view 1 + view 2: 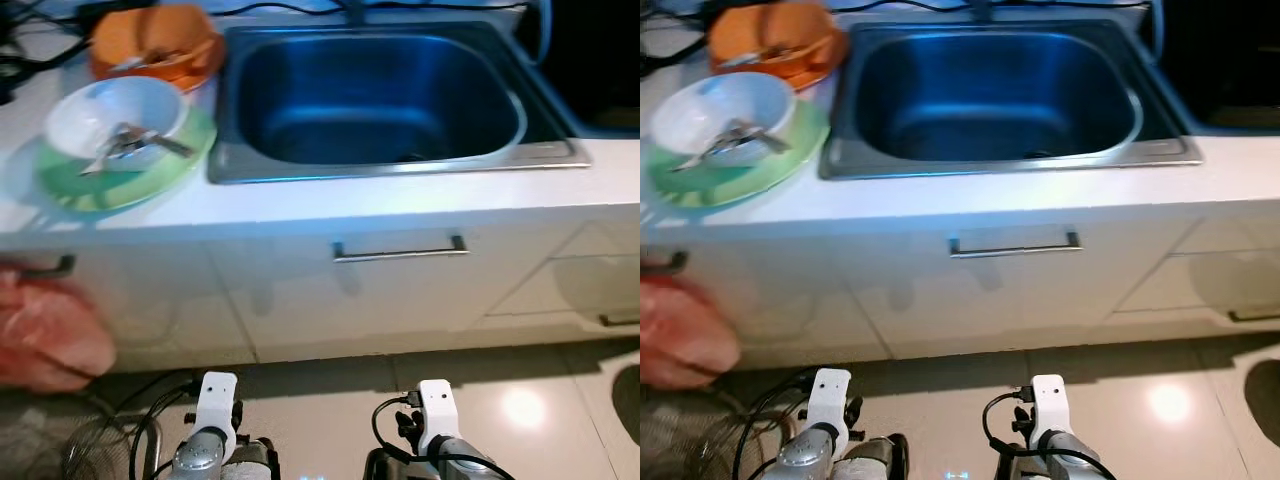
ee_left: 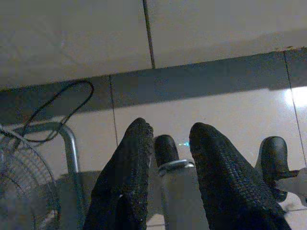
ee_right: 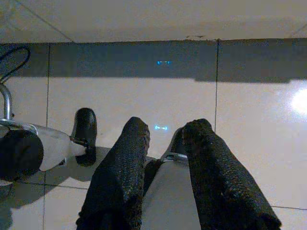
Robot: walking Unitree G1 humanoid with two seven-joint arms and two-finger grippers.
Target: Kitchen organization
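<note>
White laminate counter (image 1: 330, 205) runs across the head views, carrying an inset rectangular stainless-steel sink (image 1: 372, 95) whose basin holds nothing visible. Beside the sink, on the robot's left, a white round bowl (image 1: 112, 118) holding metal cutlery (image 1: 128, 142) stands on a pale green round plate (image 1: 125, 170). Behind these, toward the back of the counter, sits an orange bowl-shaped container (image 1: 155, 45) with contents too blurred to identify. Black cables (image 1: 20, 55) lie at the counter's far left corner.

Below the counter edge are white cabinet fronts; a slim horizontal metal bar handle (image 1: 400, 250) is mounted under the sink, and further handles show at the left and right margins. A blurred pinkish-red plastic bag hangs at the left edge of the cabinets. Glossy beige floor tiles (image 1: 520, 400) reflect a bright ceiling light, and a round wire fan guard (image 1: 105, 450) with a loose black cord rests on the floor at lower left.

Both arms hang low before the cabinet. Left tool (image 2: 170, 143): two black textured fingers slightly parted, gripping nothing, pointed at the floor and toe-kick. Right tool (image 3: 165, 139): fingers likewise slightly parted and unloaded, above the tiles.
</note>
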